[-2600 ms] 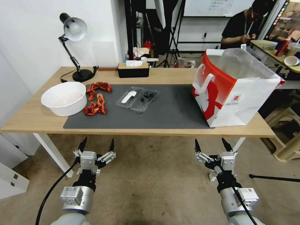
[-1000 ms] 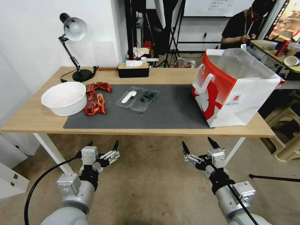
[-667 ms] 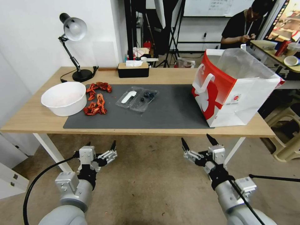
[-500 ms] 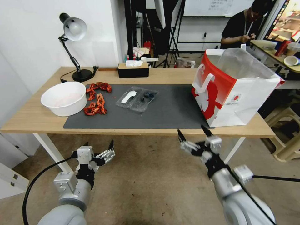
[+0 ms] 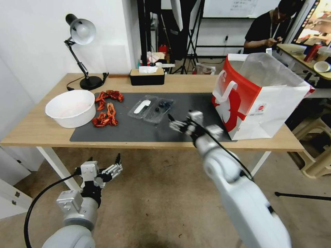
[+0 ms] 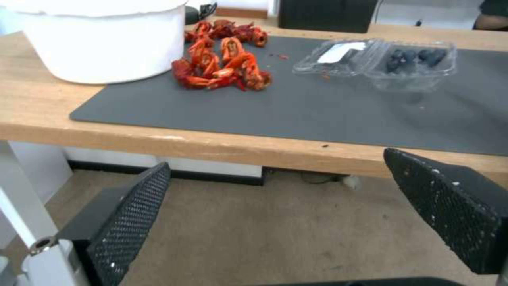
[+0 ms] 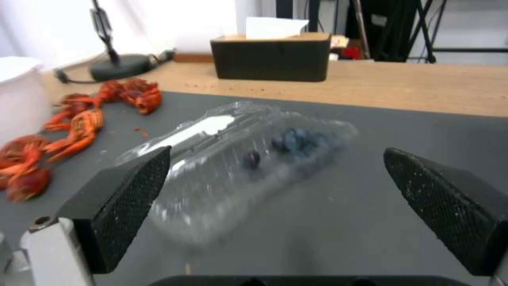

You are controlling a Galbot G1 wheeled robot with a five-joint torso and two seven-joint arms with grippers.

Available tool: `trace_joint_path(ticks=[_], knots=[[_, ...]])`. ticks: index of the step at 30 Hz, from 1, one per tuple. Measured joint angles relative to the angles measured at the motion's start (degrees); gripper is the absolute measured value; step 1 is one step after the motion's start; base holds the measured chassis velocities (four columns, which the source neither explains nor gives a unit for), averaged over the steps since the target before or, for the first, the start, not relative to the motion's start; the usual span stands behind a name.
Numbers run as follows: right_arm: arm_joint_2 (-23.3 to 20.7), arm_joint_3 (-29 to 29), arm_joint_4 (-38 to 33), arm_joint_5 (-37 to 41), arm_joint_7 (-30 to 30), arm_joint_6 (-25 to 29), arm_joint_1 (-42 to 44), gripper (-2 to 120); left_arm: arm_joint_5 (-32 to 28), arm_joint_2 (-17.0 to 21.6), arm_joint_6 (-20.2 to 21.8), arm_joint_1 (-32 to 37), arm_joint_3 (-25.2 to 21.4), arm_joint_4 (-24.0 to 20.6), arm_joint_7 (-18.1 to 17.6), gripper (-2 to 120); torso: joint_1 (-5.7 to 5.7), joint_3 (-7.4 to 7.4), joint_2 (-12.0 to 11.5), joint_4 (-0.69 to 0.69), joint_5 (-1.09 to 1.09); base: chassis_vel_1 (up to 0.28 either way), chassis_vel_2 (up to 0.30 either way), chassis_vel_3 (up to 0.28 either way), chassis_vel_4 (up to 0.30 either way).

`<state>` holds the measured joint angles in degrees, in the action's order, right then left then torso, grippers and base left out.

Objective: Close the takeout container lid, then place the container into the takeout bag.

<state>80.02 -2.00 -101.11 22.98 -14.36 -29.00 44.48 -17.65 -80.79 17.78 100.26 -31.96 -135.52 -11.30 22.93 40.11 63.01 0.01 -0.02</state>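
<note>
My right gripper (image 5: 180, 121) fingers spread wide over the grey mat, small clear plastic clamshell takeout container (image 5: 151, 108) lying open at its 11 o'clock — untouched, left gripper (image 5: 103, 164) parted below the table edge.

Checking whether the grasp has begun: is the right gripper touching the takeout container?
Apart. In the head view, bare grey mat separates the open right gripper from the takeout container.

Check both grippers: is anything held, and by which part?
Nothing is held. Right gripper is open over the mat near the container; left gripper is open below the table.
</note>
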Motion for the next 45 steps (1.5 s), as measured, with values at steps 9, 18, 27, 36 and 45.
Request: trace_joint_path(ticks=[9,18,27,36,45], knots=[[5.35,5.34,8.17,4.52,-13.77,-10.3,-9.19,100,-0.1,-0.26,-1.07,0.02,-0.32,1.02,-0.13,100,0.0,0.0,0.0,0.0,0.01,0.0,0.0,0.0,0.0],[7.44,7.72,13.12,9.98,-20.5,-13.48,-11.52,100,-0.01,-0.62,-2.29,0.64,-0.12,1.13,-0.23,100,-0.01,0.0,0.0,-0.02,0.02,0.0,0.0,0.0,0.0],[7.59,7.75,13.84,12.62,-22.42,-13.31,-11.72,100,0.26,-0.62,-2.92,1.01,-0.17,0.75,-0.42,100,-0.01,0.0,0.0,-0.01,0.02,0.0,0.0,0.0,0.0],[7.29,7.32,14.01,15.44,-24.57,-13.16,-11.63,100,0.48,-0.76,-3.06,0.88,0.09,0.79,-0.54,100,-0.01,0.0,0.01,-0.01,0.03,0.0,0.0,0.0,0.0],[6.73,6.69,13.65,17.36,-26.6,-13.11,-11.44,100,0.57,-0.69,-3.37,0.77,0.25,1.12,-0.71,100,-0.01,0.0,0.02,-0.01,0.02,0.0,0.0,0.0,0.0]])
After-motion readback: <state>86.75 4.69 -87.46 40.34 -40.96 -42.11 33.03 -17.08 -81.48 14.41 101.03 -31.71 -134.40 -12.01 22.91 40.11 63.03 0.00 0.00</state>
